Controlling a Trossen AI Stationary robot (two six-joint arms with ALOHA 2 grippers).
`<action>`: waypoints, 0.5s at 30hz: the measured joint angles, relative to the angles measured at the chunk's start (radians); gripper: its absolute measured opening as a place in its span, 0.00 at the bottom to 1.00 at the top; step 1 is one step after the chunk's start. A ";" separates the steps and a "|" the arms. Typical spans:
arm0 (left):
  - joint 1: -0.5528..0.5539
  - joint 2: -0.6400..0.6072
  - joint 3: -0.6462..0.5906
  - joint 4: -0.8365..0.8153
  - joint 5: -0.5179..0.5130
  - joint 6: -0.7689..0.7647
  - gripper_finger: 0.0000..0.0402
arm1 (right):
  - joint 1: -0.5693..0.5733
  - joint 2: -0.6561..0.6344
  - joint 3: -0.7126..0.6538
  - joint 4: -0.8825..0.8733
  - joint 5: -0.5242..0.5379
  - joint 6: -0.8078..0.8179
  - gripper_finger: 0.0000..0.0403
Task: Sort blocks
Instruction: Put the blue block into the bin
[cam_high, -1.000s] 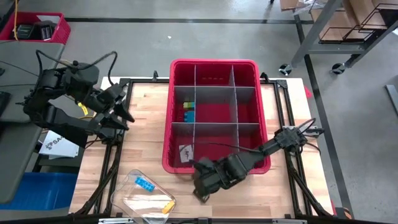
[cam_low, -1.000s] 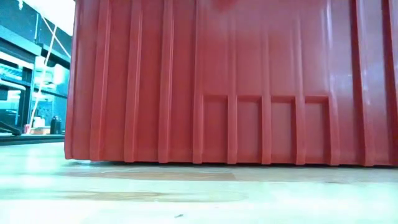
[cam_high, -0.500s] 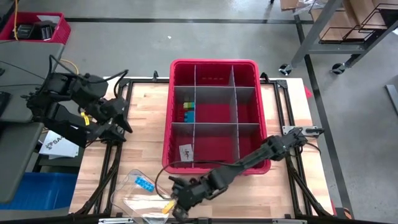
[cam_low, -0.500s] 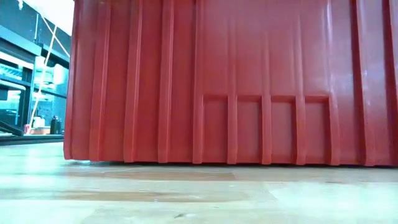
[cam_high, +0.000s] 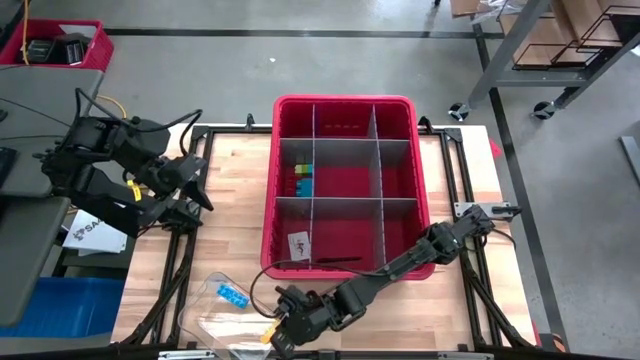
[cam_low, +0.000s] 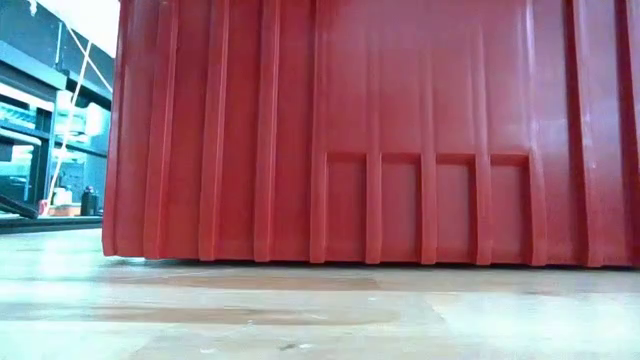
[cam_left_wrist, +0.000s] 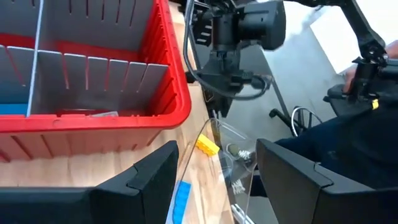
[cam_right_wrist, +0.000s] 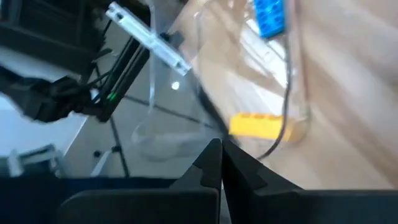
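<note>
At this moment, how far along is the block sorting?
Done: a few blocks, green, yellow and blue, sit in one middle compartment of the red bin.

In hand: nothing is held. The right pincer is shut, at the yellow block in the clear tray. The left pincer waits open at the table's left.

Left: the yellow block and the blue block remain in the tray.

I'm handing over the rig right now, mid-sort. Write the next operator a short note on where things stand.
Right end effector: shut, empty, over the clear plastic tray at the table's front-left, beside the small yellow plastic brick.
Left end effector: open, empty, waiting at the table's left edge.
Small blue plastic brick also lies in the tray.
Done: green, yellow and blue bricks sit in the large red plastic bin's middle-left compartment.
Left: yellow and blue tray bricks still need sorting.
</note>
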 joint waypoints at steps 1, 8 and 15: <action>0.000 0.001 0.000 0.000 -0.005 -0.005 0.53 | 0.000 0.004 -0.001 -0.001 0.012 0.000 0.00; 0.000 0.008 0.000 0.000 -0.036 -0.008 0.53 | -0.001 0.028 -0.001 -0.013 0.040 0.009 0.00; 0.000 0.012 0.000 0.001 -0.041 -0.008 0.53 | -0.001 0.027 -0.001 -0.094 0.059 0.010 0.00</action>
